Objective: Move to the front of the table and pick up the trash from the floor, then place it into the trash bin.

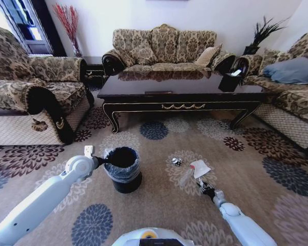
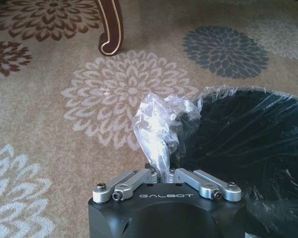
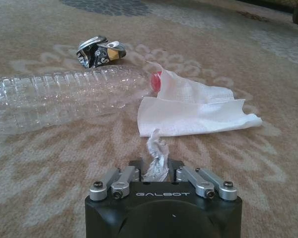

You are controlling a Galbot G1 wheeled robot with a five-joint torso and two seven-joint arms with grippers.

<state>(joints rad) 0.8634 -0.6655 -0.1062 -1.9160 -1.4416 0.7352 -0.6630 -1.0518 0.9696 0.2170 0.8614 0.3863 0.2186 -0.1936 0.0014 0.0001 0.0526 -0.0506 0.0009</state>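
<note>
While the robot stands on the flowered carpet (image 1: 159, 205) before the table (image 1: 179, 89), its left gripper (image 2: 163, 174) is pressed together on a fold of the thin clear liner (image 2: 159, 126) at the rim of the trash bin (image 1: 123, 169) — the pinched plastic stands up in a crumpled peak just outside the black bucket. The bin sits on the floor between the two arms, near the table's front-left curved leg (image 2: 111, 27).

The right gripper (image 3: 155, 171) is low over the carpet to the bin's right, closing on a twisted corner of the white paper scrap (image 3: 193, 106), which lies mostly flat and spread out beyond the gripper. Touching the scrap's left edge is the red cap of the clear plastic bottle (image 3: 59, 96), lying on its side. Just beyond the bottle rests the small crumpled foil ball (image 3: 99, 50) — silvery with dark patches. All three pieces are on the floor, apart from the bin.
</note>
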